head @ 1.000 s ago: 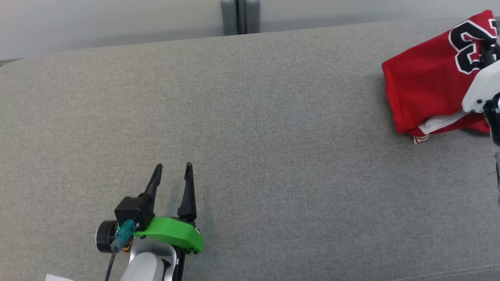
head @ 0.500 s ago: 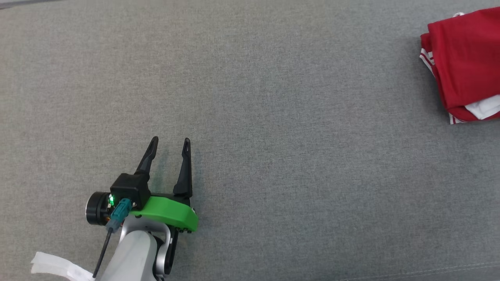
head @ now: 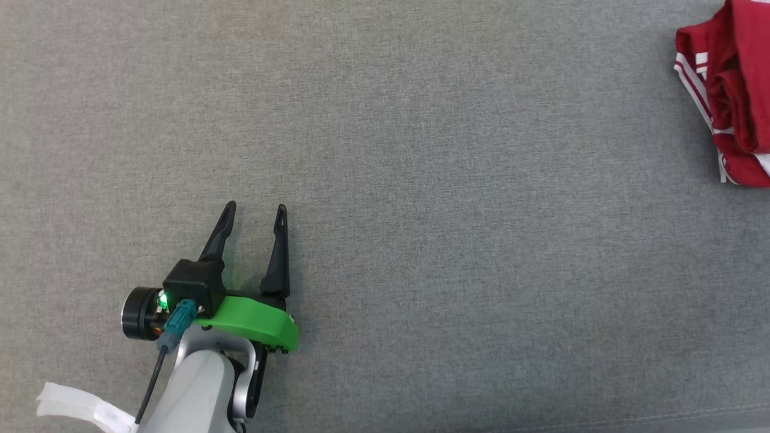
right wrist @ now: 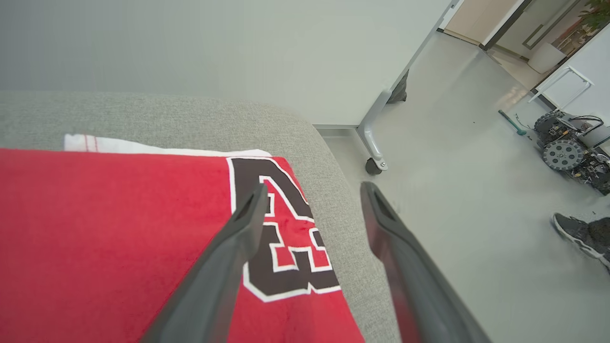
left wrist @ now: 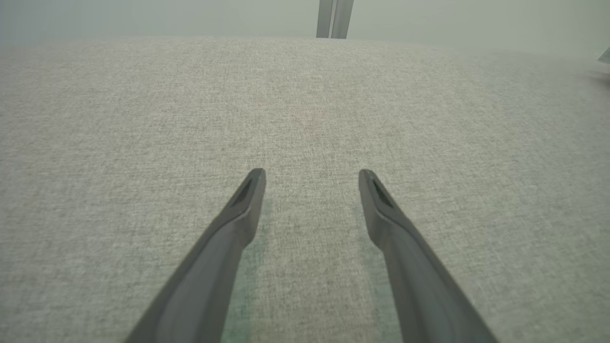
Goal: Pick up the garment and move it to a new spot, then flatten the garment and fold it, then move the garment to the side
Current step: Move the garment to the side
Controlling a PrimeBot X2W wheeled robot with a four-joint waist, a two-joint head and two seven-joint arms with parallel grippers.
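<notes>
The garment (head: 743,96), a red jersey with white-striped trim, lies folded at the far right edge of the head view on the grey cushion (head: 421,180). In the right wrist view the garment (right wrist: 119,238) lies flat, with black white-edged numerals near the cushion's edge. My right gripper (right wrist: 313,188) hovers open over that numbered corner, nothing between its fingers. My left gripper (head: 255,208) rests open on bare cushion at the lower left, far from the garment. In the left wrist view my left gripper (left wrist: 311,174) has only grey fabric between its fingers.
Beyond the cushion's rounded end lies a pale floor (right wrist: 452,214) with a partition's wheeled foot (right wrist: 374,147), a wheeled machine (right wrist: 567,152) and a person's shoe (right wrist: 579,233). A white strip (head: 78,409) hangs by my left forearm.
The head camera has tilted down and shifted. The right forearm that lay over the garment a second ago has left that view. The left gripper stays open.
</notes>
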